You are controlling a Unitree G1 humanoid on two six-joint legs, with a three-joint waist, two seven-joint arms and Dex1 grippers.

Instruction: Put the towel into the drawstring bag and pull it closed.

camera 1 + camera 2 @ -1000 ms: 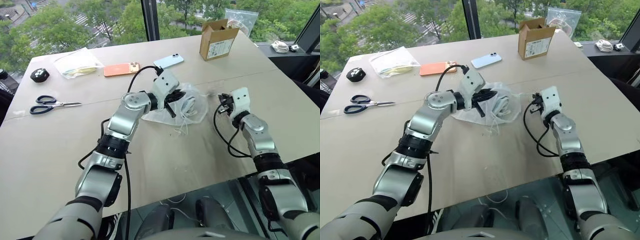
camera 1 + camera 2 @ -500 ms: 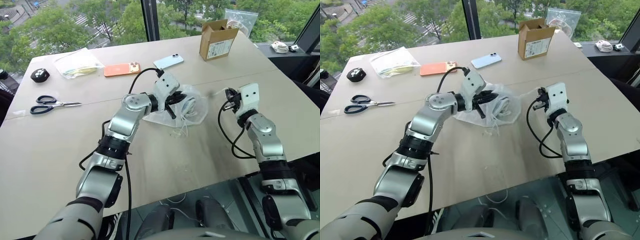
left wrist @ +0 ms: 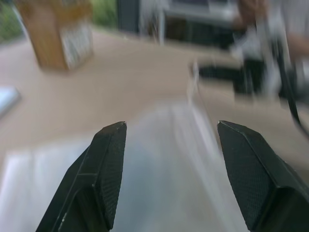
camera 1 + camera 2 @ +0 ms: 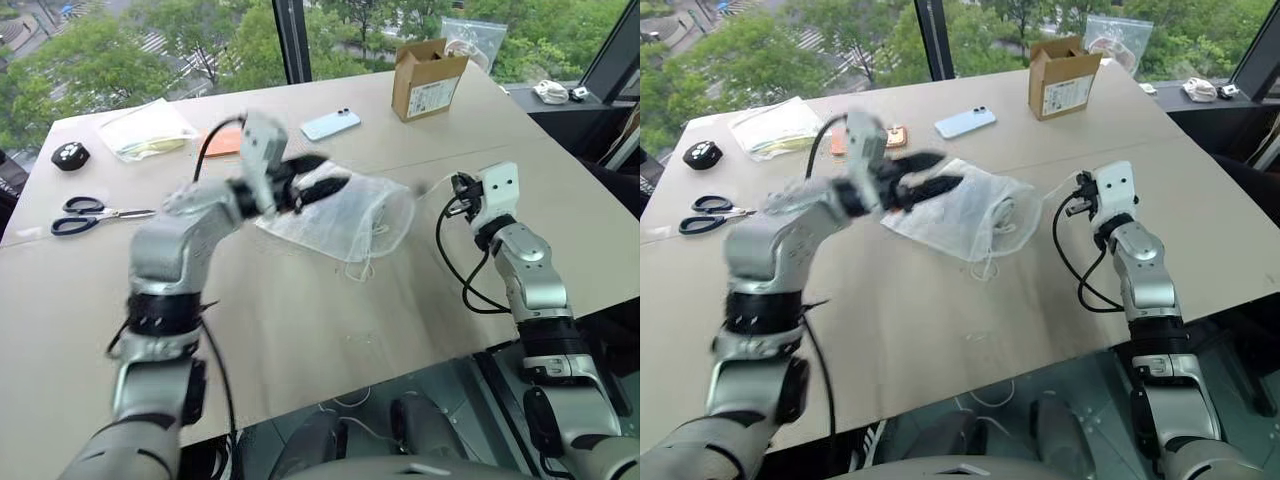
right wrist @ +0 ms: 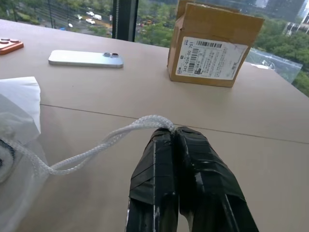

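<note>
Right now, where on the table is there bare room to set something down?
The widest bare stretch is the near part of the table, in front of the drawstring bag and the scissors. The back is crowded: plastic bag, two phones, cardboard box. Between the drawstring bag and right gripper runs a cord.

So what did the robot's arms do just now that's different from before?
The left gripper let go of the drawstring bag, opened, and pulled back toward the robot's left. The right gripper stayed shut on the cord. The bag stayed on the table.
</note>
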